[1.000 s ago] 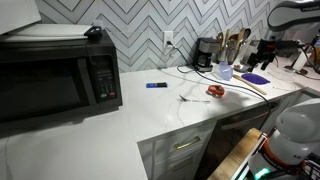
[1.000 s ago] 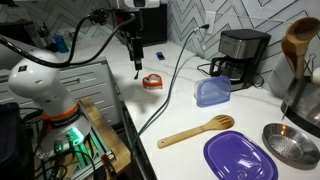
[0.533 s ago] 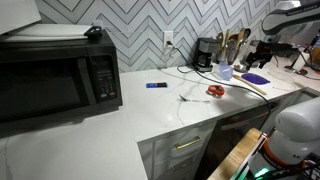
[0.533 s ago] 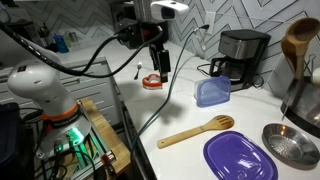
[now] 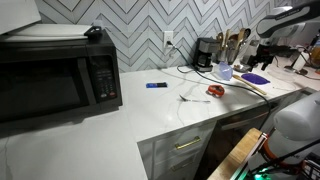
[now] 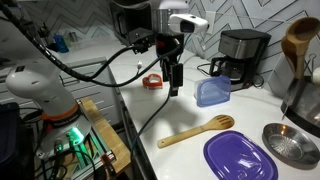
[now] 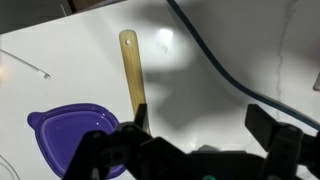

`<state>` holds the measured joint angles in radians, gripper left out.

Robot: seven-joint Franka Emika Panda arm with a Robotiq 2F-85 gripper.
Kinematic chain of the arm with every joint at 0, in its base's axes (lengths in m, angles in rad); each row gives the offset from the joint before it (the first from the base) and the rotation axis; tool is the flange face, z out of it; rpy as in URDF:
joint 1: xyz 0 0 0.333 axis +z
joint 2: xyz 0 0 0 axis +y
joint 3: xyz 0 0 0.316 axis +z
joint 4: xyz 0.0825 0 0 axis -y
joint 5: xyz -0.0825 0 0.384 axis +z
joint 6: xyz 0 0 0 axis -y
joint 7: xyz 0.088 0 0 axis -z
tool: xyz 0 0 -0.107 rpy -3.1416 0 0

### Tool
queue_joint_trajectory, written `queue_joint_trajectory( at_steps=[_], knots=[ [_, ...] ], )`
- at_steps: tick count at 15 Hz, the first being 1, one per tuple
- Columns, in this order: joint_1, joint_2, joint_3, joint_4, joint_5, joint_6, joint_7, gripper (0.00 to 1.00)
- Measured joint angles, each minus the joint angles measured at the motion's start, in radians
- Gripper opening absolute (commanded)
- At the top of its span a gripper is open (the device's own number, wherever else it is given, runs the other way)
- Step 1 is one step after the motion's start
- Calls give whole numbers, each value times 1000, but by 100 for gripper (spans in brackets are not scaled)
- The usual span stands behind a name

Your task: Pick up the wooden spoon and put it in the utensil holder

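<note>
Figure: I am holding the claw (image 6: 174, 88) above the worktop (image 6: 190, 112), jaws spread wide and gripping nothing. The wooden spoon (image 6: 195, 131) is lying flat beside the purple dish (image 6: 240, 158), camera-side of the claw. In the wrist view its long axis is running up-frame, passing behind one finger (image 7: 115, 150), off-centre.

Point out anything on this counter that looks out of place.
The wooden spoon lies flat on the counter beside the purple dish instead of being stored upright. A dark cable trails loose across the counter near it. Nothing looks spilled or broken.
</note>
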<state>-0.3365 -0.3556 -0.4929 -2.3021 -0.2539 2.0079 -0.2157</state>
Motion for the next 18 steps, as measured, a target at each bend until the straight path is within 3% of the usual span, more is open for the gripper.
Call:
queue_joint_trajectory(
  at_steps=[6,10,18],
  knots=[
    [-7,8,8,4,1,0,2,100],
    [-34,90,-12,49,15,21,3,100],
    [-77,295,-58,137,193,77,-155,100]
  ],
)
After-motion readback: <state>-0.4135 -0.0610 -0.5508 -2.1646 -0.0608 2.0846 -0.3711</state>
